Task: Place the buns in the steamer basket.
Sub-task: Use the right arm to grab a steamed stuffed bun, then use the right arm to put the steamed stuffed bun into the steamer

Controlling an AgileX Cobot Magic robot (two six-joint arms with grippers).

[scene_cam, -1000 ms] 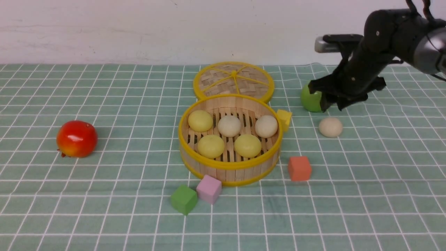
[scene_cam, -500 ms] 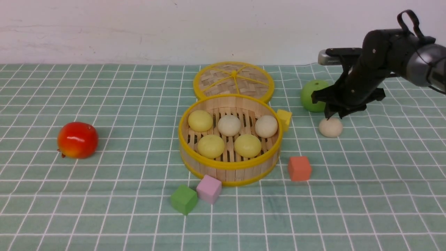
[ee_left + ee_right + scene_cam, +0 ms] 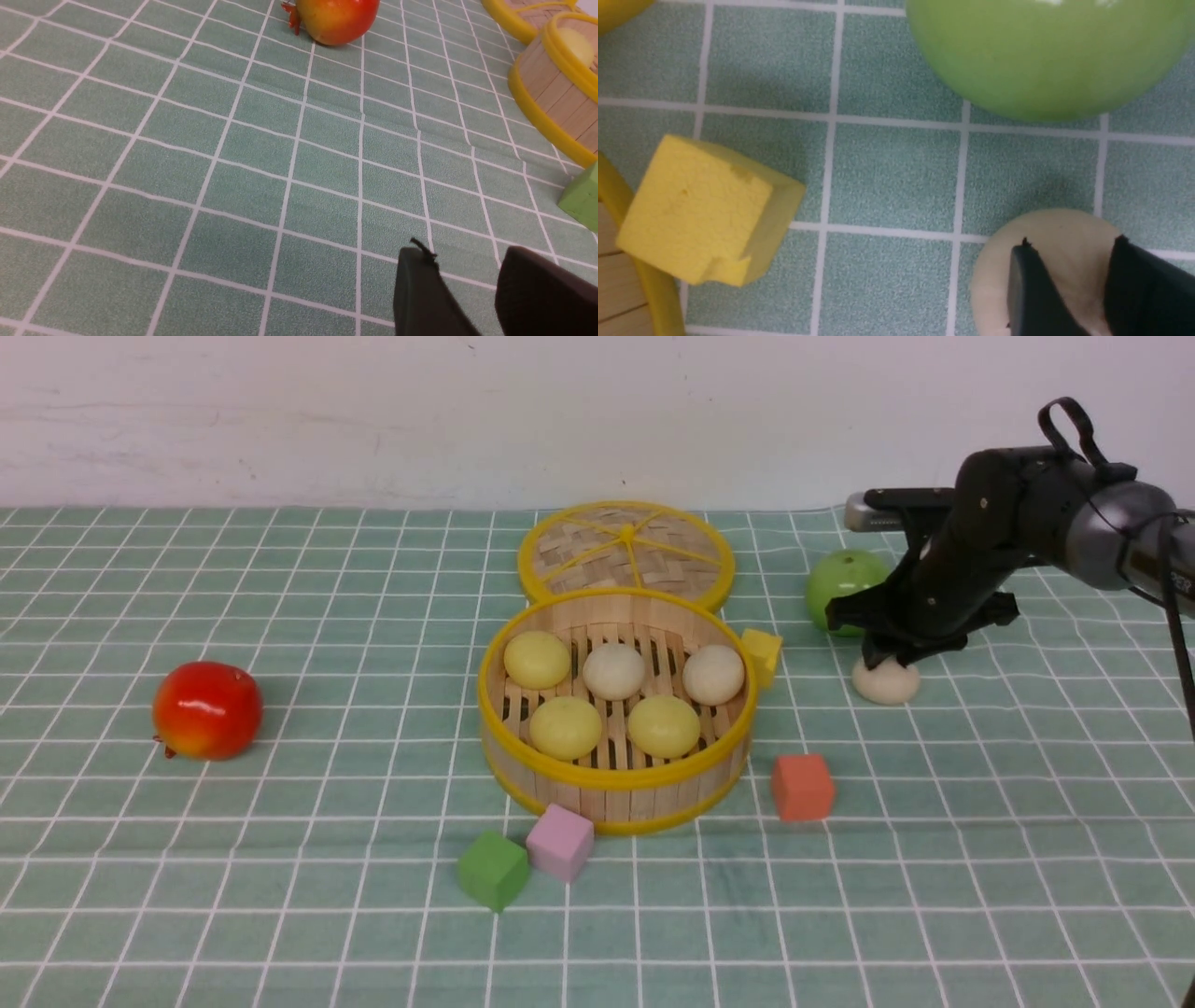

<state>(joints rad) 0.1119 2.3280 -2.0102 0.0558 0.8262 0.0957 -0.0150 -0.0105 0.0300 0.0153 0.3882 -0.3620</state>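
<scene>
I see five buns [image 3: 611,694] sitting in the steamer basket [image 3: 616,782], three in the far row and two in the near row, all dome-up; they are round, with no long axis to speak of. The sixth bun [image 3: 885,682] lies on the green checked cloth [image 3: 280,859] to the right of the basket, just past the yellow cube [image 3: 763,653] that touches the basket's rim. My right gripper [image 3: 887,662] is down on that bun, fingertips [image 3: 1034,289] pressed against its top; I cannot tell whether it has a real grip. The green apple [image 3: 840,586] sits just behind the bun. My left gripper [image 3: 467,289] hangs over bare cloth, jaws apart, holding nothing. A plain pale wall [image 3: 373,420] stands behind the basket's lid [image 3: 625,551].
</scene>
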